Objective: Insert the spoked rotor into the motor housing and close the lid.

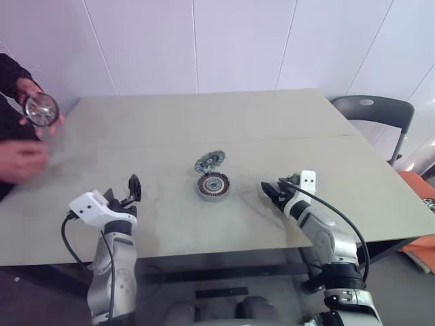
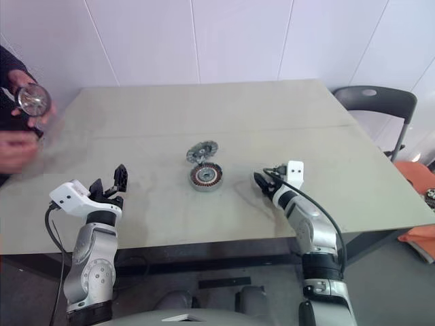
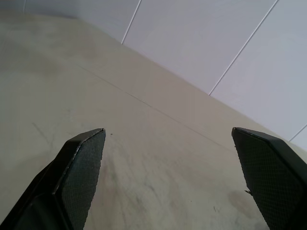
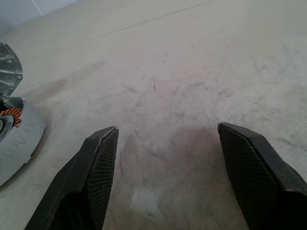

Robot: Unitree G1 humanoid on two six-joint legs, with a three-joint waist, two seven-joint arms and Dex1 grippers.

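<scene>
1. The motor housing (image 1: 213, 185) sits on the counter (image 1: 204, 122), between the two pincers. It is a bit closer to the right pincer (image 1: 272, 193) than to the left pincer (image 1: 124, 193).
2. You can see the orange wire ring inside the motor housing, so it is open on top. No wheel is in it yet.
3. The lid (image 1: 209, 161) is standing open, tilted up, just past the motor housing, on the side away from both pincers. It looks like it touches the housing's far edge. It is not on top.
4. Far off past the left pincer, a person's hand (image 1: 27, 92) holds up a round shiny thing (image 1: 41, 109). It may be the spoked wheel, but I cannot tell for sure.
5. The left pincer is released, with its fingers (image 3: 81, 167) wide apart and nothing between them. It is above bare counter.
6. The right pincer is released too, with its fingers (image 4: 98, 167) apart and nothing held. The motor housing is just beside it.
7. I think the job has not really begun. The wheel must go into the motor housing, and then the lid must go on.
</scene>
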